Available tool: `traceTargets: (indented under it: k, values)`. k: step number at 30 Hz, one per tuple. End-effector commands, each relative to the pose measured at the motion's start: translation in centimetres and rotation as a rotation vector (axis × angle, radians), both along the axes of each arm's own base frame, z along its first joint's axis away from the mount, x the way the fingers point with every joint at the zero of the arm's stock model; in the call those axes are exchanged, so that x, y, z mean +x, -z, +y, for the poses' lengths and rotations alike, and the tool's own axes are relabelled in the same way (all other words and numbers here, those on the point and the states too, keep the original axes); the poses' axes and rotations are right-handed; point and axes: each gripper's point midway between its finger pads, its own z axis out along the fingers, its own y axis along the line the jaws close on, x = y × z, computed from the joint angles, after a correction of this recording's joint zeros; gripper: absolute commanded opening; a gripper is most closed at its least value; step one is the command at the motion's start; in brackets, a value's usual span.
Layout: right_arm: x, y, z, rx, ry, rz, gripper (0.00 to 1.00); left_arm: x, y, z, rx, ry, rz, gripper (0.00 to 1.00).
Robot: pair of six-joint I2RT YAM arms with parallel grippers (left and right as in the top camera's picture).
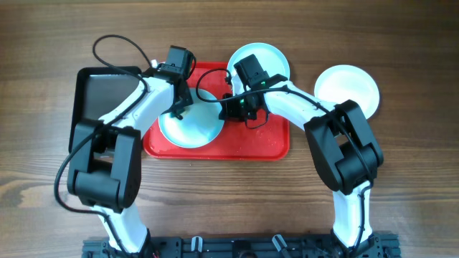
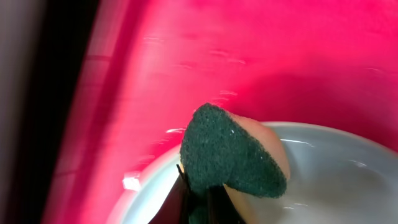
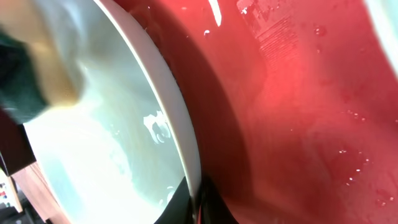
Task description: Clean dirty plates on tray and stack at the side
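Note:
The red tray (image 1: 272, 140) lies mid-table. One pale aqua plate (image 1: 192, 129) sits on its left part. My left gripper (image 1: 176, 109) is shut on a sponge (image 2: 230, 152), dark green scouring face over a tan body, pressed on this plate (image 2: 348, 180). My right gripper (image 1: 228, 107) is shut on the plate's right rim (image 3: 186, 149), one finger on each side. The sponge shows blurred in the right wrist view (image 3: 31, 74). A second plate (image 1: 276, 59) lies at the tray's far edge, partly under the right arm. A third plate (image 1: 351, 87) lies on the table right of the tray.
A black tray (image 1: 97, 89) lies left of the red tray, partly under the left arm. The red tray floor (image 3: 311, 112) carries water drops. Wooden tabletop (image 1: 401, 179) surrounds everything. The arm bases stand at the near edge.

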Motion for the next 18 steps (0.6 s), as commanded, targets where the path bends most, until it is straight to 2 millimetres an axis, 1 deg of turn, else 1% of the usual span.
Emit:
traceTargets:
  k: [1, 4, 6, 8, 11, 13, 15, 16, 18]
  values:
    - [-1.4, 2.9, -1.2, -0.086, -0.004, 0.048, 0.04, 2.2, -7.9, 4.3, 0.174, -0.134, -0.188, 0.04]
    - [-1.6, 2.9, -1.3, -0.091, -0.004, 0.056, 0.04, 1.8, -10.2, 3.6, 0.108, -0.112, -0.18, 0.04]
    - [-1.7, 2.9, -1.4, -0.092, -0.005, 0.06, 0.04, 1.4, -10.9, 2.7, 0.038, -0.06, -0.155, 0.04]
    - [-1.7, 2.9, -1.4, -0.093, -0.005, 0.06, 0.04, 1.0, -10.9, 2.2, -0.013, -0.04, -0.135, 0.04]
    - [-1.9, 2.7, -1.3, -0.085, -0.019, 0.059, 0.04, 0.4, -10.1, 1.8, -0.094, -0.038, -0.083, 0.04]
    - [-1.9, 1.5, -0.8, -0.049, -0.046, 0.044, 0.04, 0.2, -9.8, 1.5, -0.143, -0.036, -0.066, 0.04]
    - [-1.7, -0.6, -0.7, -0.04, -0.089, -0.021, 0.04, 0.2, -9.8, 1.6, -0.157, -0.041, -0.063, 0.04]
    - [-1.6, -1.2, -1.0, -0.057, -0.092, -0.043, 0.04, 0.2, -9.8, 1.5, -0.159, -0.04, -0.063, 0.04]
    - [-1.2, -2.9, -2.2, -0.15, -0.07, -0.11, 0.04, 0.2, -9.8, 1.5, -0.16, -0.045, -0.064, 0.04]
